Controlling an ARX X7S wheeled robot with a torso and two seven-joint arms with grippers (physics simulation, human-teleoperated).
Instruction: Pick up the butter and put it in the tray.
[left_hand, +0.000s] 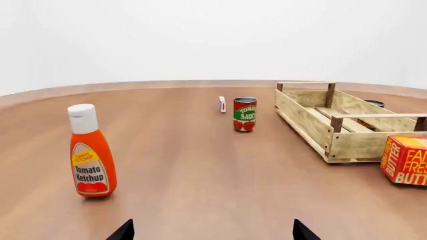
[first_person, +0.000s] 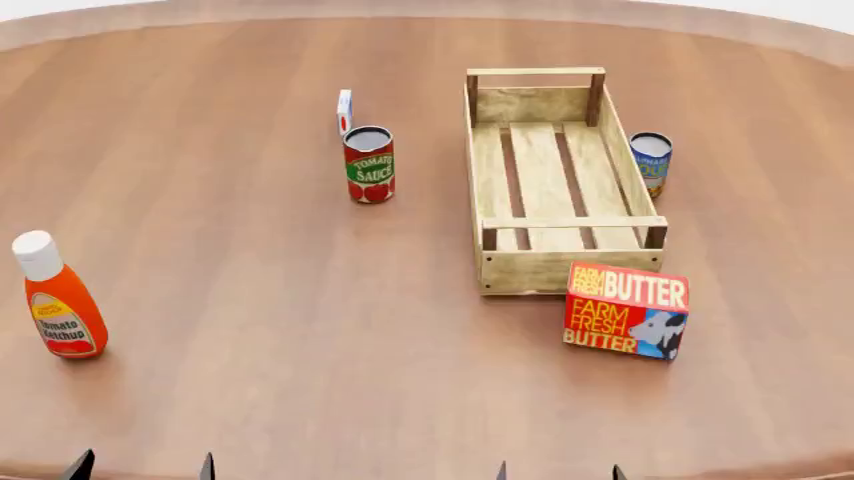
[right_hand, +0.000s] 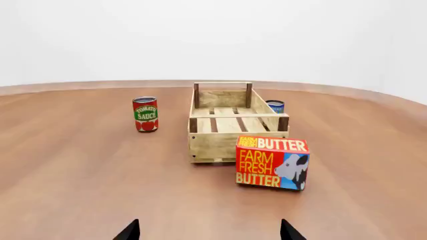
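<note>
The butter (first_person: 627, 309) is a red carton with a cow picture, standing on the table just in front of the tray's near right corner; it also shows in the right wrist view (right_hand: 272, 162) and at the edge of the left wrist view (left_hand: 405, 160). The tray (first_person: 553, 243), a long pale wooden crate with a slatted bottom, holds nothing (right_hand: 208, 144) (left_hand: 303, 120). Both grippers sit at the table's near edge, well short of the butter. My left gripper (first_person: 143, 466) (left_hand: 212, 231) is open. My right gripper (first_person: 559, 472) (right_hand: 209, 231) is open too, with nothing between its fingers.
A tomato ketchup bottle (first_person: 56, 295) (left_hand: 90, 152) stands near the left. A tomato sauce can (first_person: 370, 164) (right_hand: 145, 114) (left_hand: 245, 114) stands left of the tray, a small white-and-red carton (first_person: 344, 110) (left_hand: 222, 104) behind it. A blue can (first_person: 650, 163) (right_hand: 275, 106) stands by the tray's right side.
</note>
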